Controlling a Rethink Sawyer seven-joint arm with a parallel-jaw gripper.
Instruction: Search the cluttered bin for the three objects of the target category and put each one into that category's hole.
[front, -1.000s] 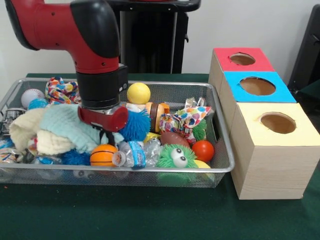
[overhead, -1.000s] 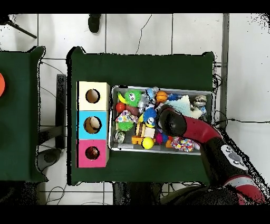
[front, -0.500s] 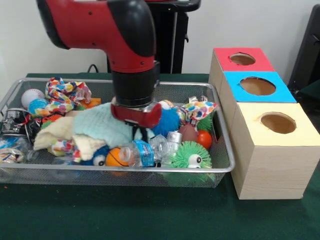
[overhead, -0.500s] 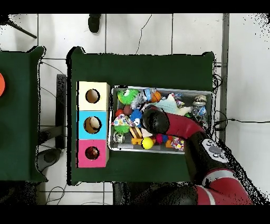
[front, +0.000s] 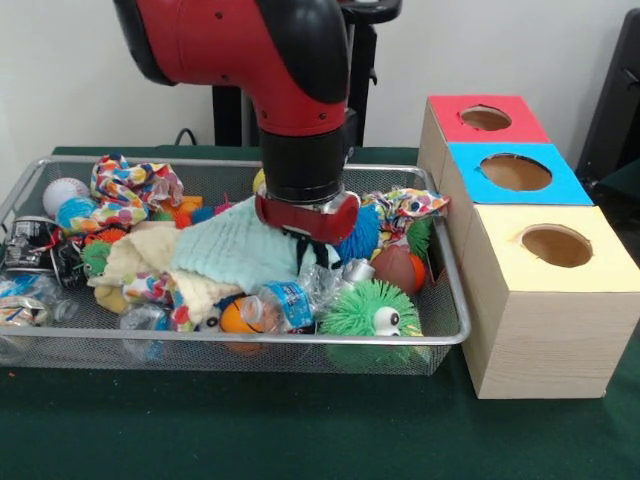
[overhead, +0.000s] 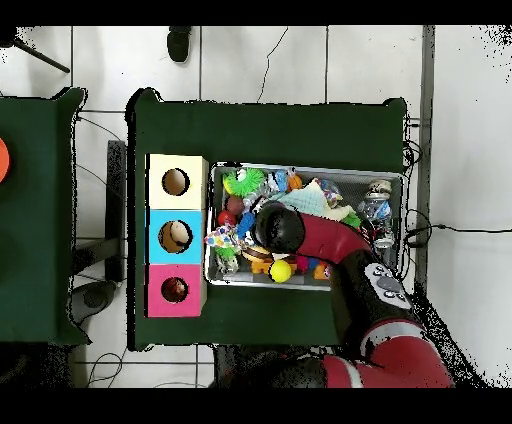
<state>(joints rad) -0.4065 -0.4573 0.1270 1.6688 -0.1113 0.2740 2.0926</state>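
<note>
arm low over a crowded wire bin, gripper buried in the clutter

nearest the camera in the front view, the green worktop runs across the bottom of the frame. on it sits the wire mesh bin, filling the left and centre. along its near edge lie a green spiky toy with googly eyes, a crushed clear water bottle and, just left of that, an orange ball partly behind it. a pale blue knitted cloth and a cream cloth are heaped in the middle. a red ball rests near the bin's right wall. further back at the left are a patterned fabric bundle and a white ball.

the red and black arm comes down from the top centre, its red wrist ring just above the blue cloth. the gripper is sunk among the toys, so i cannot tell how wide it stands or whether it has anything.

at the right, beside the bin, a wooden box carries three holes: yellow hole nearest, blue hole behind it, red hole farthest
</note>
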